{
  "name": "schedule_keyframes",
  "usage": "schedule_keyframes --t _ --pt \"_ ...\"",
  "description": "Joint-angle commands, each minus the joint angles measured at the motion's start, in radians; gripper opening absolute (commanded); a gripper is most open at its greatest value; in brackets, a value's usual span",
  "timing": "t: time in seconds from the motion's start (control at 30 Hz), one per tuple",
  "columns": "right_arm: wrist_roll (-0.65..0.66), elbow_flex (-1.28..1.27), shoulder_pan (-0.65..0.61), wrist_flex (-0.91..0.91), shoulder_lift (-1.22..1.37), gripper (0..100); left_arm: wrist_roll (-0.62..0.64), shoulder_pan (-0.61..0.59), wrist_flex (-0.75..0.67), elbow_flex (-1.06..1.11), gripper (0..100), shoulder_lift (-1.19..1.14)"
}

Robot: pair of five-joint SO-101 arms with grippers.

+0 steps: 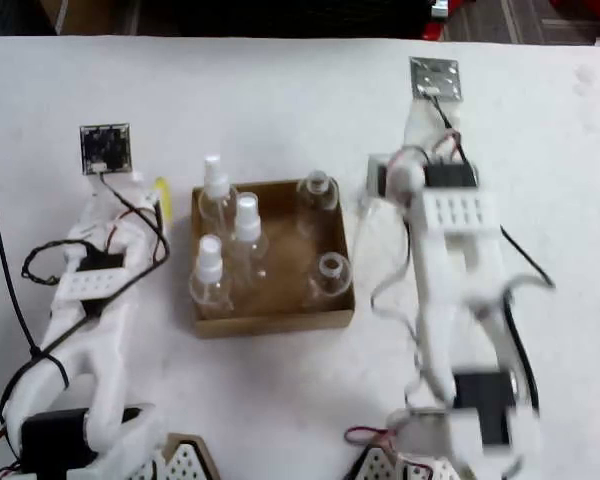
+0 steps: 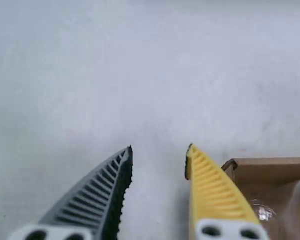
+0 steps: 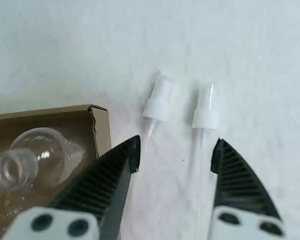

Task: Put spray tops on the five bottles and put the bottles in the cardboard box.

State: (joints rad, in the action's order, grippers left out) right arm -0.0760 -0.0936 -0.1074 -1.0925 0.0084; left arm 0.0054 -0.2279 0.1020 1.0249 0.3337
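White spray tops (image 3: pixel 157 101) beyond right gripper (image 3: pixel 177 142).

Free table (image 2: pixel 140 65) lies ahead of my left gripper (image 2: pixel 160 147), the box (image 2: pixel 270 165) corner just beside it. One top (image 3: pixel 157 100) and a second top (image 3: pixel 205 112) lie before my right gripper (image 3: pixel 177 140), box alongside.

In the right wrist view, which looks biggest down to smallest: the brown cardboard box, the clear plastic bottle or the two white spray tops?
1. Brown cardboard box, though partly cut off.
2. Clear plastic bottle.
3. The two white spray tops look alike, so they tie.
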Motion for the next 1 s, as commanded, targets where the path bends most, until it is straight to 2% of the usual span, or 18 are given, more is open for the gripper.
schedule_keyframes --t 0.0,0.23,0.53,0.97 --pt "-0.064 0.284 0.012 -0.111 0.239 20.9 0.011 -0.012 -0.044 0.002 17 -0.002" --pt "-0.109 0.675 0.022 -0.242 0.565 20.1 0.011 -0.010 -0.049 0.003 17 -0.002" --pt "-0.109 1.002 0.015 -0.332 0.796 20.1 0.011 -0.010 -0.051 0.003 17 -0.002" --pt "-0.117 1.177 -0.010 -0.374 1.004 20.1 0.009 -0.013 -0.051 0.000 17 -0.002"
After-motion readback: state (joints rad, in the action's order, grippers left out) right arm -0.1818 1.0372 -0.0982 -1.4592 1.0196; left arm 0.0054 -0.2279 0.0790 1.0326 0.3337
